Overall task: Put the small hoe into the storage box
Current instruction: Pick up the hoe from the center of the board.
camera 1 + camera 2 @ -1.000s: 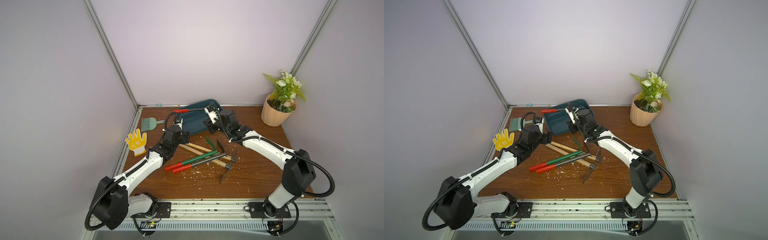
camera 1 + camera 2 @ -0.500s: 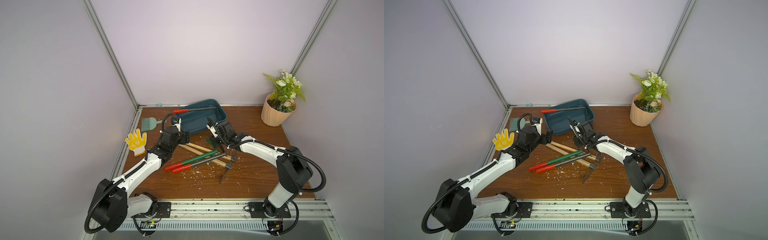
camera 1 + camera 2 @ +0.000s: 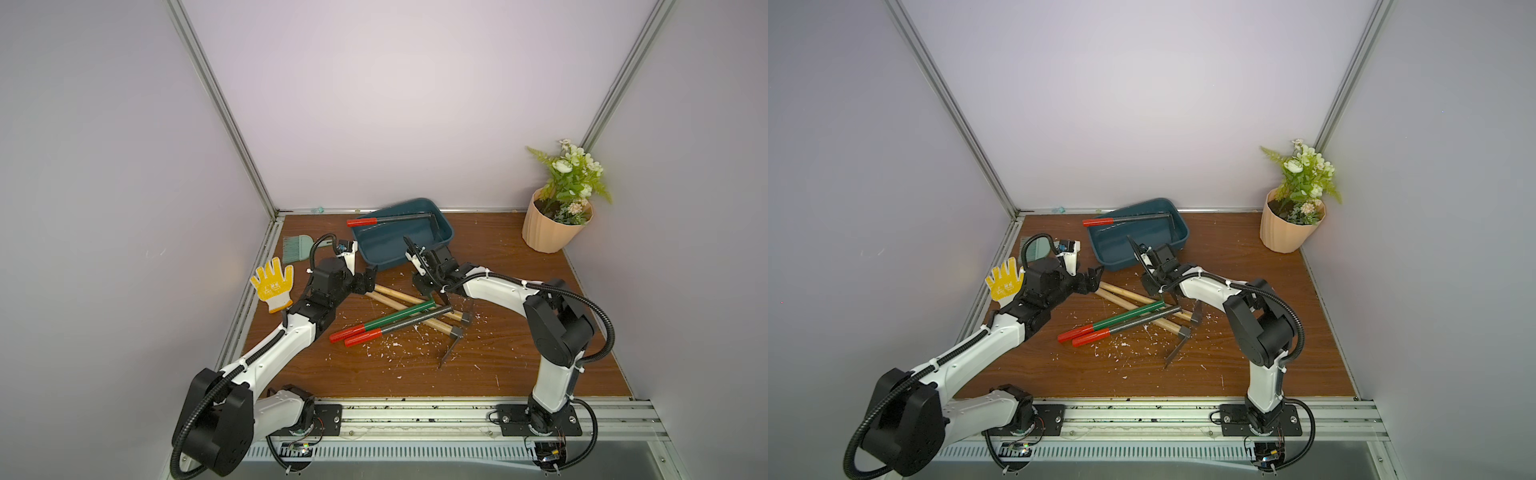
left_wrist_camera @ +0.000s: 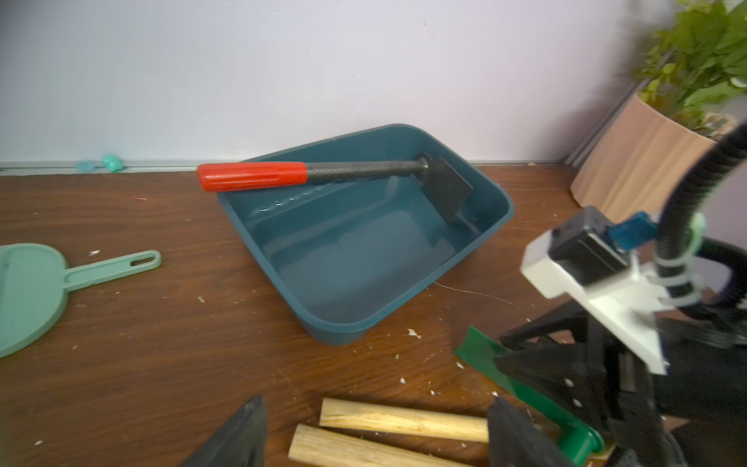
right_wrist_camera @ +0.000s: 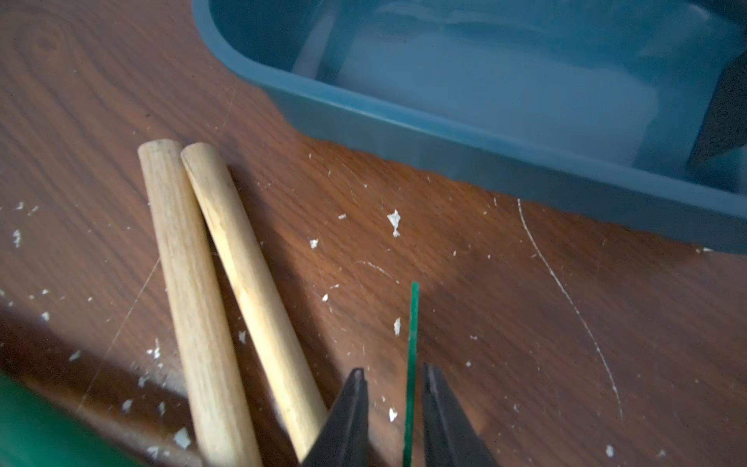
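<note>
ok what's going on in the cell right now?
One red-gripped hoe already lies in the storage box, its handle propped on the rim. The right end effector straddles the green blade of another tool, jaws apart, not clamped yet. The left end effector hangs open by the ends of the wooden handles, holding nothing.

dustpan [image 4: 28,295] cropped @ edge, plant [image 4: 695,52] blurry

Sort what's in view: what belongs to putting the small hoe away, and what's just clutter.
Job: storage box; green-shafted hoe; right gripper, jaws astride its blade; black-shafted hoe already across the box.
Lying about for now: yellow glove; mint dustpan; flower pot; wooden-handled tools.
</note>
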You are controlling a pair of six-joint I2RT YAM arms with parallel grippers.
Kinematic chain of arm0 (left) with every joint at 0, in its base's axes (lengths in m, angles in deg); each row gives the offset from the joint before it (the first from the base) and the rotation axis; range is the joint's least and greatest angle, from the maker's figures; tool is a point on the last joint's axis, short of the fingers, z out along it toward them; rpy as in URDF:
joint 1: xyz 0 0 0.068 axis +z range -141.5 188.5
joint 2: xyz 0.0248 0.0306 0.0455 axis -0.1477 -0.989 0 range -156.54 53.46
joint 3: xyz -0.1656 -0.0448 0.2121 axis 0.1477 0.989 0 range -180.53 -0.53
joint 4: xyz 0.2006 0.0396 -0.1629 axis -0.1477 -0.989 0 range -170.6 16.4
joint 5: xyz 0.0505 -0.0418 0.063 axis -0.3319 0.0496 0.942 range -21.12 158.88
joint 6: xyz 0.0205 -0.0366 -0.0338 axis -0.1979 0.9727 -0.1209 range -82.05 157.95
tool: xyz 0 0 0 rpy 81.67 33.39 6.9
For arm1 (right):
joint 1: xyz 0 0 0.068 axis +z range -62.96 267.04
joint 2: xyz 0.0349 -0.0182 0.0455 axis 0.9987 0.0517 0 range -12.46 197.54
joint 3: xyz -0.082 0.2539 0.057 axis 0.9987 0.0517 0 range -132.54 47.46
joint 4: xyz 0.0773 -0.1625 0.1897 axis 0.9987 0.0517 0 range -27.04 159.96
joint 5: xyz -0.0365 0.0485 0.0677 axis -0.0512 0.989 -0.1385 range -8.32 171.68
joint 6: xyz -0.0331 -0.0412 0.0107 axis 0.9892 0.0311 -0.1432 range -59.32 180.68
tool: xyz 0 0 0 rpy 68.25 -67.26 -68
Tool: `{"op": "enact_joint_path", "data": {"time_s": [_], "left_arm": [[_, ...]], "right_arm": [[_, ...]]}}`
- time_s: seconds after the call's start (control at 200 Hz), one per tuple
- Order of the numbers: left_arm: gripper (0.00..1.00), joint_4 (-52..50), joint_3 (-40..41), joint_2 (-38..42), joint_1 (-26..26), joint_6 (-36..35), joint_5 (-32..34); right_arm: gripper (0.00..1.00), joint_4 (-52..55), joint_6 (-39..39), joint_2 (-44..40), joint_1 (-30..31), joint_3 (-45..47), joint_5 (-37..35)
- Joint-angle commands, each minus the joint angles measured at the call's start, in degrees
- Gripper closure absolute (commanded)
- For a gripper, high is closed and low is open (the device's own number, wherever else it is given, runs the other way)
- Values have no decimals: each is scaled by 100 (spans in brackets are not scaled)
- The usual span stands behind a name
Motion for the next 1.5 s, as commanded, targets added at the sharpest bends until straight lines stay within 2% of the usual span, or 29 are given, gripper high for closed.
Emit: {"op": "enact_joint_path", "data": {"time_s": [0.0,0.155,0.49,0.58,0.761,0.906,1.036,1.256,1.406,1.496], "left_arm": [[14,121,-121,-105,50,-42,-397],[14,-22,-179,-89,49,-117,-358],[14,-73,-176,-41,49,-139,-238],[14,-59,-170,-43,49,-132,-238],[14,-114,-206,-62,49,-142,-219],[15,-435,-402,-101,-33,-281,38],[15,-630,-582,-119,-214,-431,4],[17,-1093,-928,-268,-485,-849,-584],[17,-1150,-1029,-304,-518,-1176,-1914],[19,-1530,-1253,-464,-578,-1439,-2211]], "right_arm": [[73,-39,135,137,25,-386,-133],[75,178,175,469,18,-736,-242],[77,189,70,568,26,-587,-284],[83,155,52,517,22,-536,-323],[100,215,43,372,23,-630,-356],[100,313,144,78,21,-721,-414],[100,429,305,-291,25,-827,-422],[100,311,1000,-1043,-85,-1037,-287],[100,292,1500,-1336,-312,-1336,190],[100,251,1707,-1477,-338,-1489,283]]}}
